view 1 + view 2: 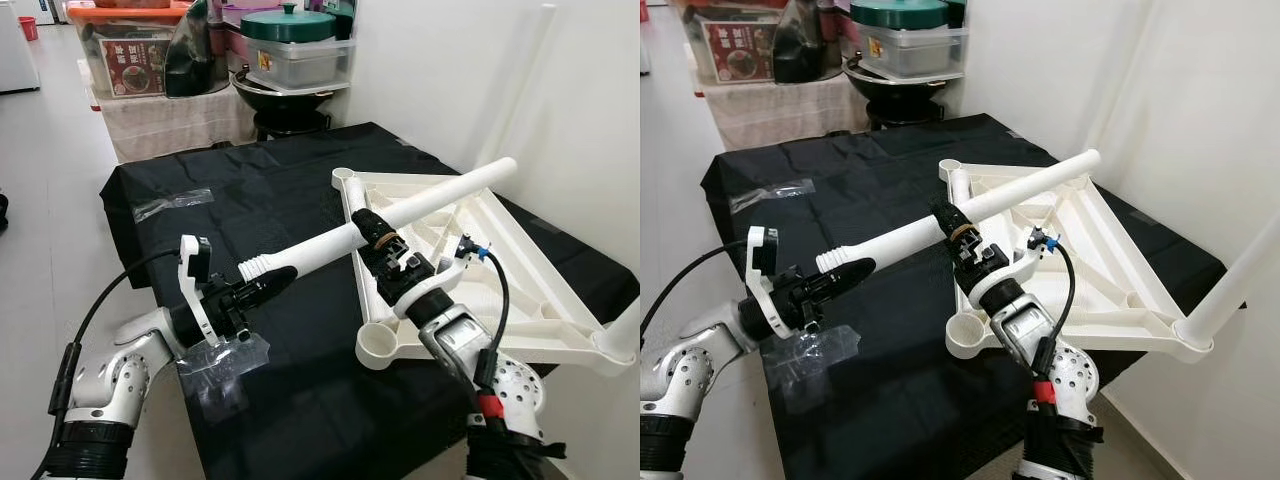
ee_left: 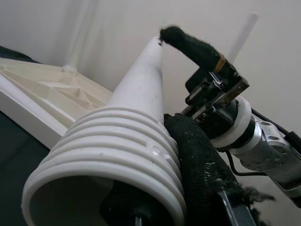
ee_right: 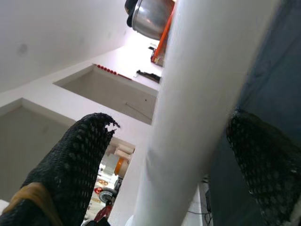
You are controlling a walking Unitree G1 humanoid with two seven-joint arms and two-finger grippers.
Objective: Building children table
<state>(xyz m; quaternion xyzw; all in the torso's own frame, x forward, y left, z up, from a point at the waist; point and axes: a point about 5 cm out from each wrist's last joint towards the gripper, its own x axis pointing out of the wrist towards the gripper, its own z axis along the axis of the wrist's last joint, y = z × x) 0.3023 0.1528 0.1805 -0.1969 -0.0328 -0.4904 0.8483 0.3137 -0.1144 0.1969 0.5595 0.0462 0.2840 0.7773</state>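
Nearest you, the right gripper [image 1: 378,240] has its two black fingers open around the middle of the white table leg [image 1: 420,205]; in the right wrist view the mesh pads sit one on each side of the tube. Your left gripper [image 1: 262,285] holds the same leg at its ribbed threaded end [image 1: 258,266], one finger inside the hollow end and the other outside along the ribs, as the left wrist view shows.

Take the upturned white tabletop [image 1: 520,265] on the black cloth [image 1: 250,200] as the landmark. The leg is in the air, not seated. Its long axis runs from the threaded end, off the tabletop's left edge over bare cloth, up and across the tabletop to the smooth end [image 1: 505,165] above its far side.

The empty corner socket [image 1: 383,343] lies at the tabletop's near-left corner, just beside your right wrist and below the leg. My read: the threaded end points away from that socket, so the leg must swing round and tip upright. Left gripper holds the end that matters; right is nearer the socket. A second leg [image 1: 625,330] already stands at the near-right corner.
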